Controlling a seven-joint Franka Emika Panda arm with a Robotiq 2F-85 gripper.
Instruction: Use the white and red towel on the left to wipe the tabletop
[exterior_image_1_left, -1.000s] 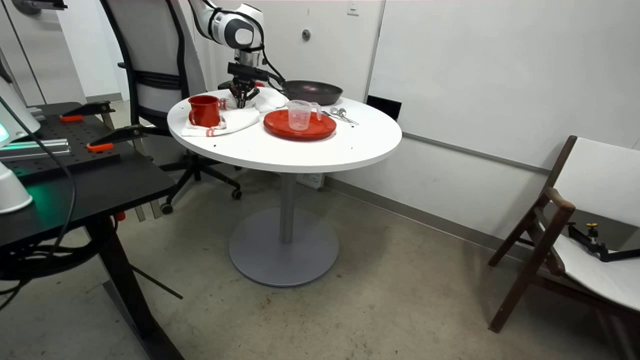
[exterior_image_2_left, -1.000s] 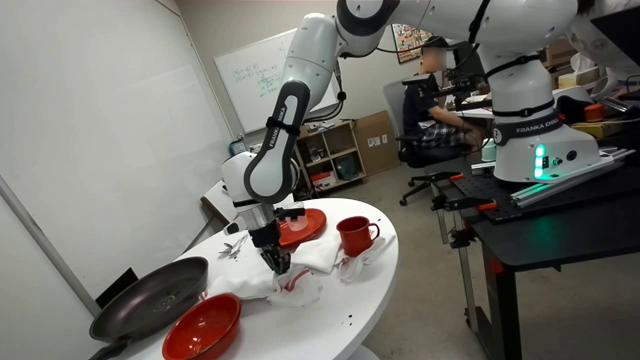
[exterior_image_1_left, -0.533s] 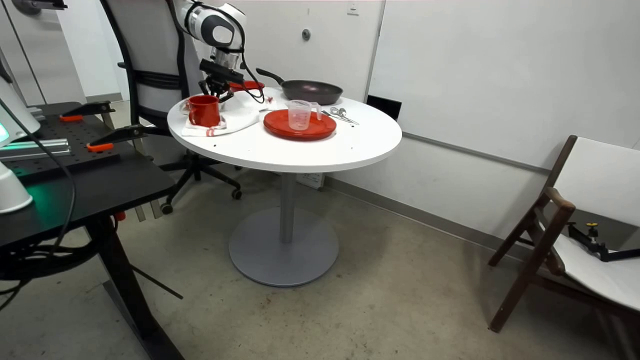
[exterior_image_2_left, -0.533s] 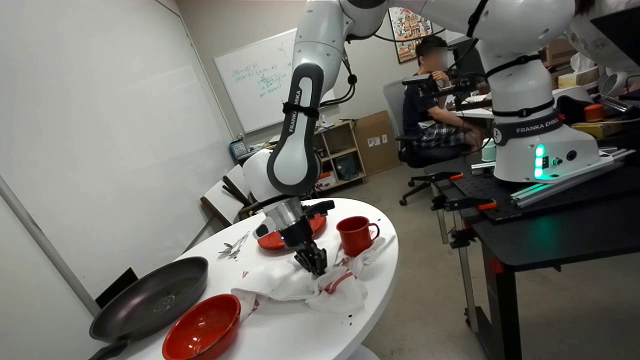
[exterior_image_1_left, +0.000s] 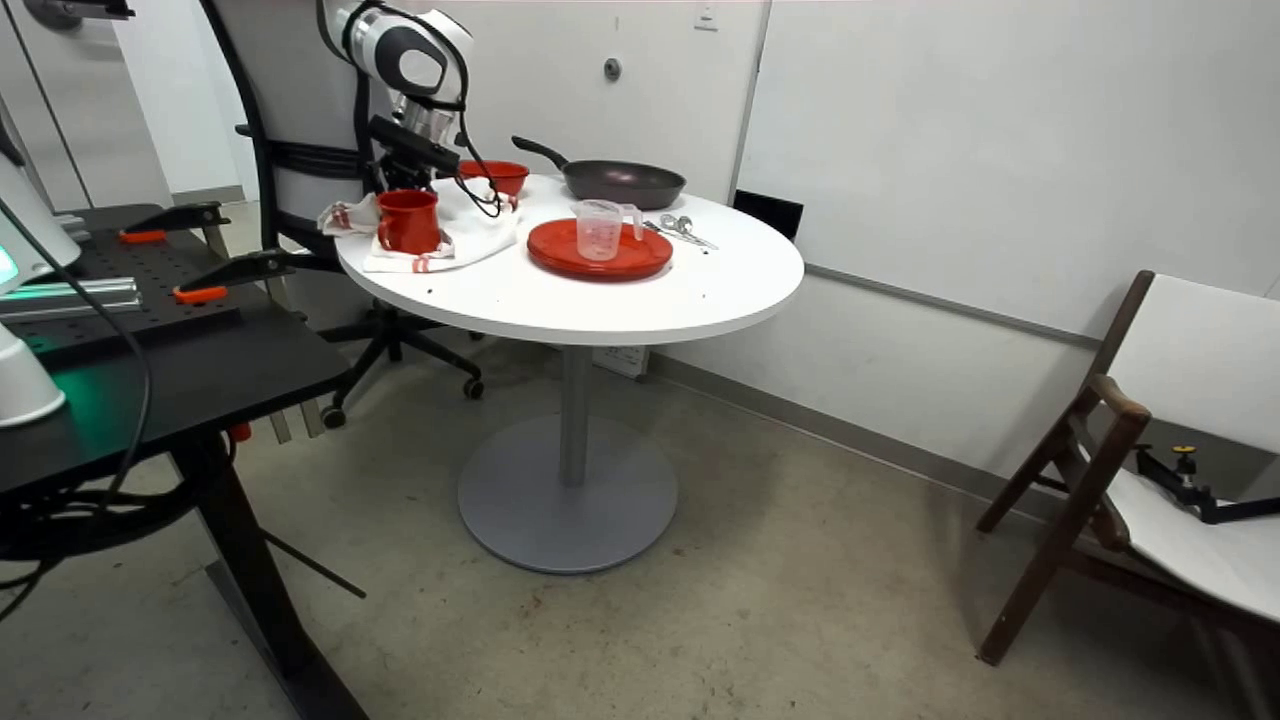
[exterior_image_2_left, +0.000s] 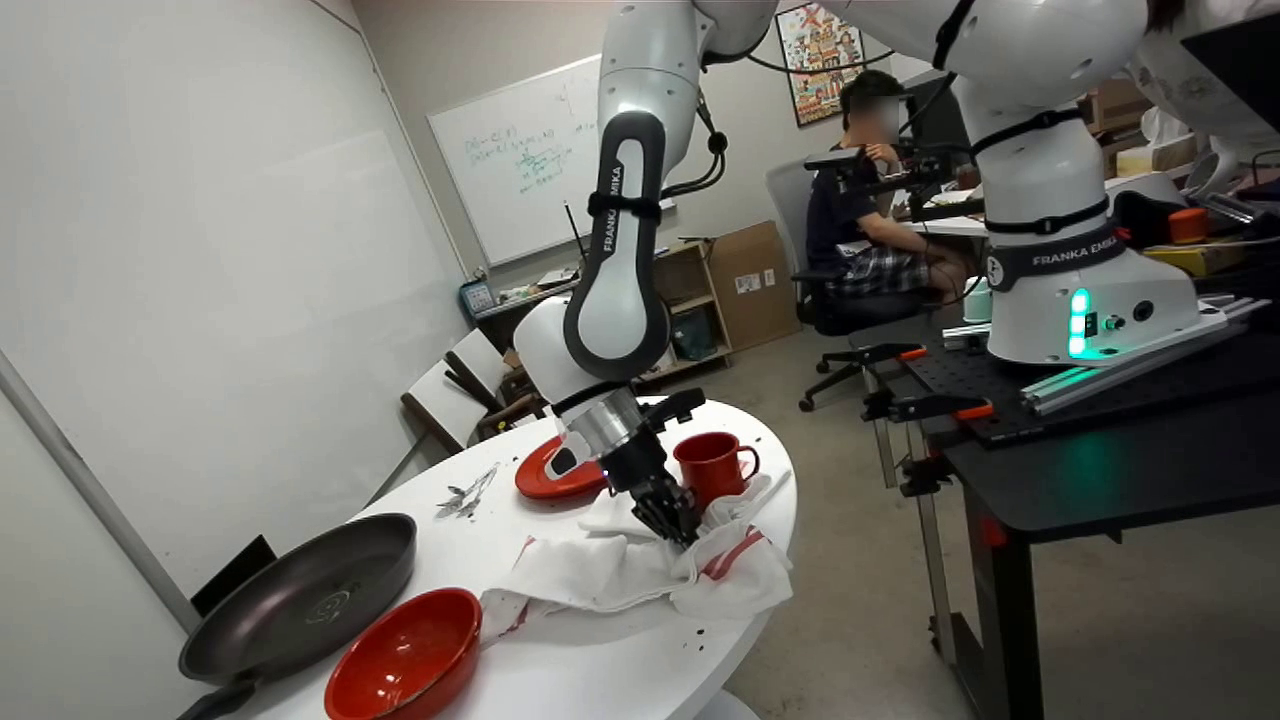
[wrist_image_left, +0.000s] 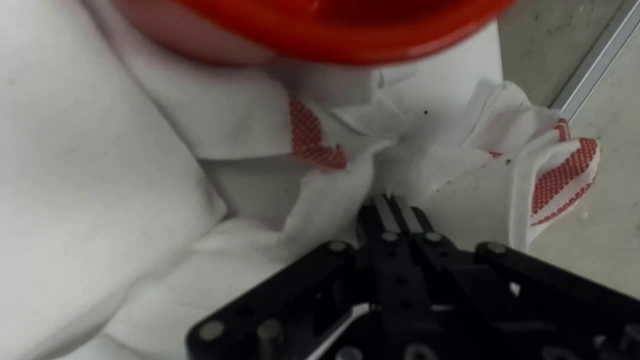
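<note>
My gripper (exterior_image_2_left: 685, 540) is low over the round white tabletop (exterior_image_2_left: 620, 665), shut on the white and red towel (exterior_image_2_left: 610, 575). In the wrist view its fingertips (wrist_image_left: 384, 212) press together, with white cloth gathered around them. The towel trails back toward the red bowl. Its bunched, red-striped end (wrist_image_left: 560, 185) reaches out over the table edge past the red mug (exterior_image_2_left: 712, 470). In an exterior view that mug (exterior_image_1_left: 408, 222) hides my fingertips. Another white cloth (exterior_image_1_left: 485, 240) with red marks lies flat under and beside the mug.
Dark crumbs (exterior_image_2_left: 700, 632) lie near the table's rim. A red bowl (exterior_image_2_left: 405, 655), a black pan (exterior_image_2_left: 310, 600), red plates (exterior_image_1_left: 560, 255) with a clear measuring cup (exterior_image_1_left: 598, 232), and metal utensils (exterior_image_2_left: 467, 492) stand around the tabletop. A black desk (exterior_image_1_left: 200, 370) stands beside the table.
The gripper has slid along the tabletop toward the mug and the near rim, dragging the towel with it. The towel has stretched out, and its bunched end has reached past the table edge.
</note>
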